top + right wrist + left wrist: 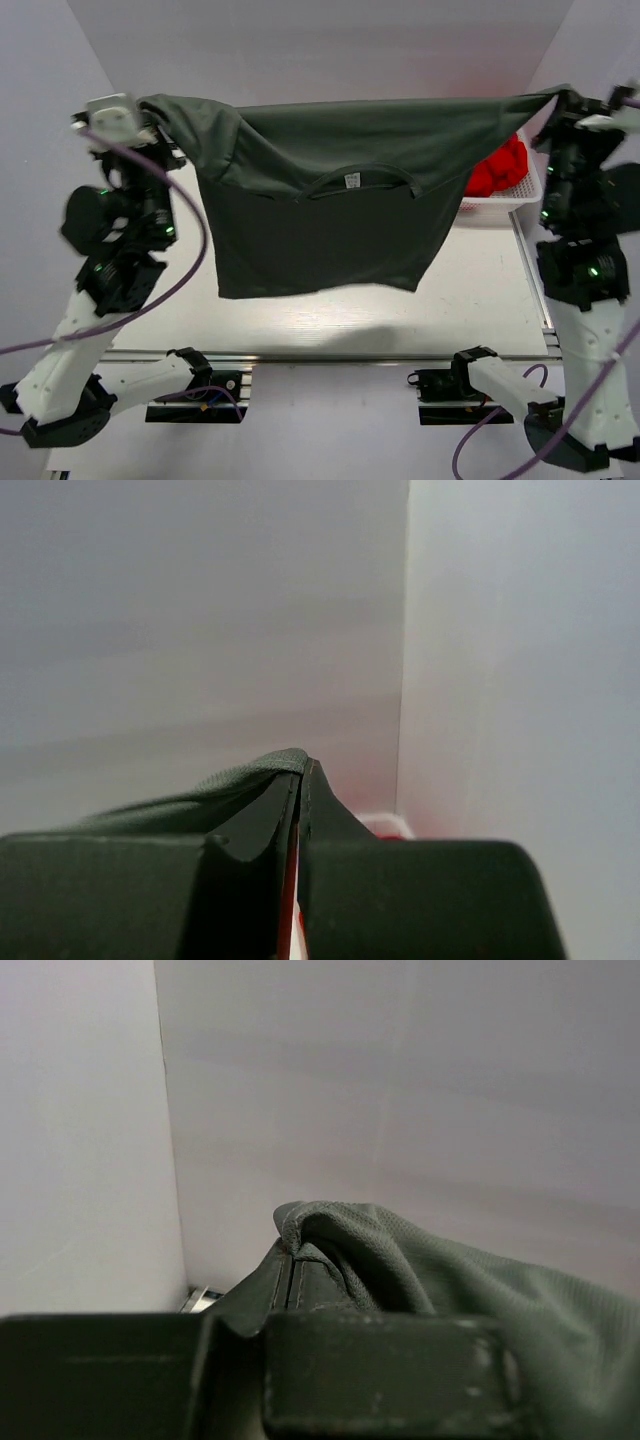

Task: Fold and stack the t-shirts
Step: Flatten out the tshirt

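Note:
A dark charcoal-grey t-shirt (330, 200) hangs spread in the air above the table, held taut by its two upper corners, collar and label facing the camera. My left gripper (150, 108) is shut on the shirt's left corner, high at the left. In the left wrist view the cloth (450, 1270) bunches over the closed gripper (292, 1260). My right gripper (568, 98) is shut on the right corner, high at the right. The right wrist view shows a thin edge of the shirt (200, 795) pinched at the tips of the gripper (303, 770).
A white basket (500, 203) with red cloth (500, 165) in it stands at the back right of the table, partly behind the hanging shirt. The white table (330, 315) lies below the shirt's lower hem. White walls close in the back and both sides.

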Robot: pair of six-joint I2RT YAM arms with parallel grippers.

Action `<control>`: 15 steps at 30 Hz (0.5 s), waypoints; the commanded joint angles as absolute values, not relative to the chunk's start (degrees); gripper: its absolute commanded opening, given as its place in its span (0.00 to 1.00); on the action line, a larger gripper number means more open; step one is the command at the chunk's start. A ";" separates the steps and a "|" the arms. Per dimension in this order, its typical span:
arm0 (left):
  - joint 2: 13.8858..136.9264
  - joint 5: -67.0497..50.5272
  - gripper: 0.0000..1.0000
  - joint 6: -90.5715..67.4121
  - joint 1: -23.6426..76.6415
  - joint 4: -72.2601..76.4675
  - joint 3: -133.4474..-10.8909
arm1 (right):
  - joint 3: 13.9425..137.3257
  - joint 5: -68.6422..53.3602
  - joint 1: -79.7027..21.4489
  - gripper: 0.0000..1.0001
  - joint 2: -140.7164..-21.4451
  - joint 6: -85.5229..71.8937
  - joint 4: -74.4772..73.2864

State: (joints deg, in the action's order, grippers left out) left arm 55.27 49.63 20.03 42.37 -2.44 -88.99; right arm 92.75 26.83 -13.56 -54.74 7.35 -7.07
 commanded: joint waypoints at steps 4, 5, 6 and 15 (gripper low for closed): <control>63.54 57.65 0.00 22.76 42.10 4.04 -79.47 | 79.77 25.32 -13.10 0.00 -61.07 1.15 -5.11; 65.20 57.66 0.00 19.54 41.49 4.65 -77.63 | 77.98 24.53 -12.92 0.00 -61.52 -1.90 -4.66; 66.35 57.66 0.00 18.29 41.48 4.66 -74.13 | 76.48 22.26 -13.18 0.00 -62.65 -3.06 -3.70; 94.46 50.74 0.00 -2.28 27.52 -8.26 -77.49 | 75.22 26.72 -13.10 0.00 -89.72 -4.76 0.09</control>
